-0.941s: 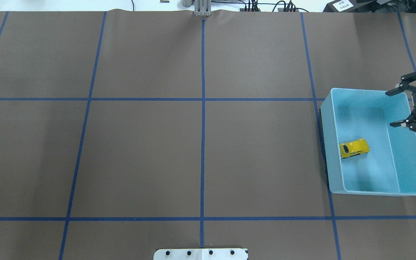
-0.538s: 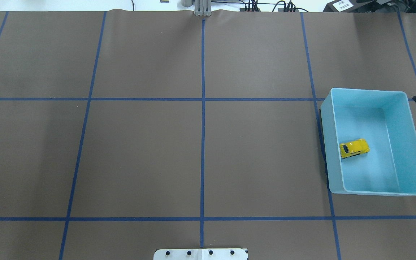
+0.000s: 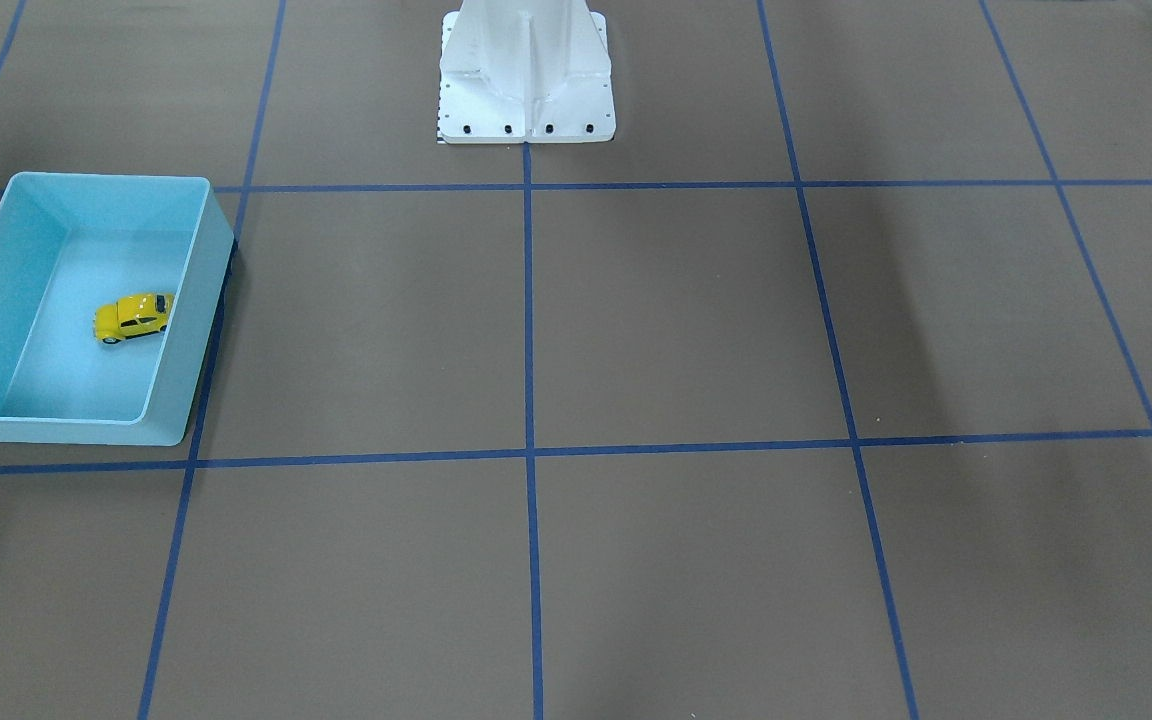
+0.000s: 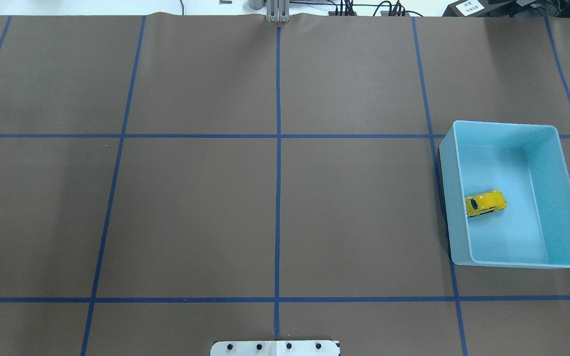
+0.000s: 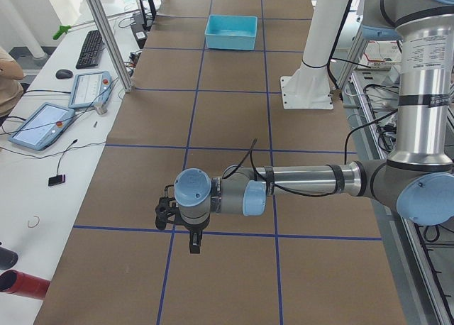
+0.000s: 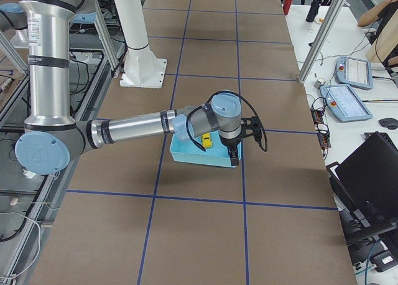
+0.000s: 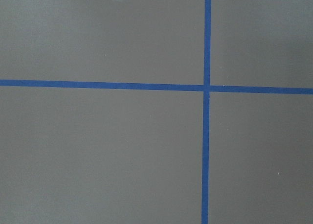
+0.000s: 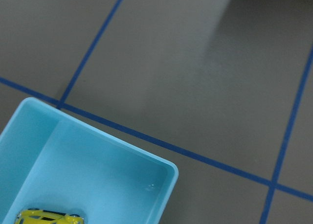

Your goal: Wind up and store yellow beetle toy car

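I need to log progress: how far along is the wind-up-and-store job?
Done, it seems: the toy car sits inside the bin, untouched. In hand: nothing; the right gripper hangs by the bin, the left gripper over the table far off. Left: apparently nothing, though winding cannot be checked here.

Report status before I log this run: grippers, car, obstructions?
Left gripper over bare table, right gripper near the bin; both open. Car sits upright inside bin, untouched. Nothing seen blocking it.
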`<state>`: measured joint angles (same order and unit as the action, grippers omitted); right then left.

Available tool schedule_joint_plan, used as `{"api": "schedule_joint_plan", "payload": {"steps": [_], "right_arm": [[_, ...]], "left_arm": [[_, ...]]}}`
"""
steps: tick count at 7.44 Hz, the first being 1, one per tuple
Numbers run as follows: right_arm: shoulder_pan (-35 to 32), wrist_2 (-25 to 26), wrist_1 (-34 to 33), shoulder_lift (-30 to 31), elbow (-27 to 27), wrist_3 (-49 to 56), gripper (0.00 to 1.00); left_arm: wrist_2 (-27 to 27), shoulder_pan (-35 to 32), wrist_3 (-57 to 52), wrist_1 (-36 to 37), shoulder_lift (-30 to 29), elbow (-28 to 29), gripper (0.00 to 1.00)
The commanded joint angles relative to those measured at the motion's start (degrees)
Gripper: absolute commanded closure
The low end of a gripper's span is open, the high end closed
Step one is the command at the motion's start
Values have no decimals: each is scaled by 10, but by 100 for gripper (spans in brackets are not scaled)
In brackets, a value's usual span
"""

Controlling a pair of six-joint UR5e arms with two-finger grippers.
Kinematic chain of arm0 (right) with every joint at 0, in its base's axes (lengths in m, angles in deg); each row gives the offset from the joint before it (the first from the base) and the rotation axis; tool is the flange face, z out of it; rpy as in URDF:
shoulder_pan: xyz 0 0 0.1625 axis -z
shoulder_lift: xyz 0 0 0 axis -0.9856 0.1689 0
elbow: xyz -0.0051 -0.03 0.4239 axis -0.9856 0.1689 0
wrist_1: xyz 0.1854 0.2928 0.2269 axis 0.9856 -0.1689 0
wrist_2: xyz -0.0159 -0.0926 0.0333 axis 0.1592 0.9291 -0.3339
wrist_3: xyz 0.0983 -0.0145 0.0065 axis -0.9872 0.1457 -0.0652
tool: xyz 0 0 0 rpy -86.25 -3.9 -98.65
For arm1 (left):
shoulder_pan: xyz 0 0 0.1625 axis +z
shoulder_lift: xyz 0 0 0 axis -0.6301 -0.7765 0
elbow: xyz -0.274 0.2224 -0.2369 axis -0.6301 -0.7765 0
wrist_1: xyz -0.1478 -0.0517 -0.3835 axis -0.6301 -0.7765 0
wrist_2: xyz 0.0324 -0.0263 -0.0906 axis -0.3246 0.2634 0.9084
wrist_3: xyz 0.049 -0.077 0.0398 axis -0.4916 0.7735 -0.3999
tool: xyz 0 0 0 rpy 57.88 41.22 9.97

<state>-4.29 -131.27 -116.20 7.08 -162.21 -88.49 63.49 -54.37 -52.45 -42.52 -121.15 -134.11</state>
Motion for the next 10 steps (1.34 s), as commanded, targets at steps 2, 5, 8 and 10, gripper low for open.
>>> {"api": "schedule_joint_plan", "payload": {"steps": [2, 5, 8, 10], "right_arm": [[-36, -9, -136, 3, 18, -9, 0], [-38, -7, -142, 4, 52, -3, 0], [-38, -8, -134, 14, 50, 16, 0], [-38, -7, -134, 13, 52, 28, 0]], "left_arm": [[0, 0, 1, 0, 0, 0, 0], [0, 0, 1, 0, 0, 0, 0], [0, 0, 1, 0, 0, -1, 0], [0, 0, 1, 0, 0, 0, 0]]}}
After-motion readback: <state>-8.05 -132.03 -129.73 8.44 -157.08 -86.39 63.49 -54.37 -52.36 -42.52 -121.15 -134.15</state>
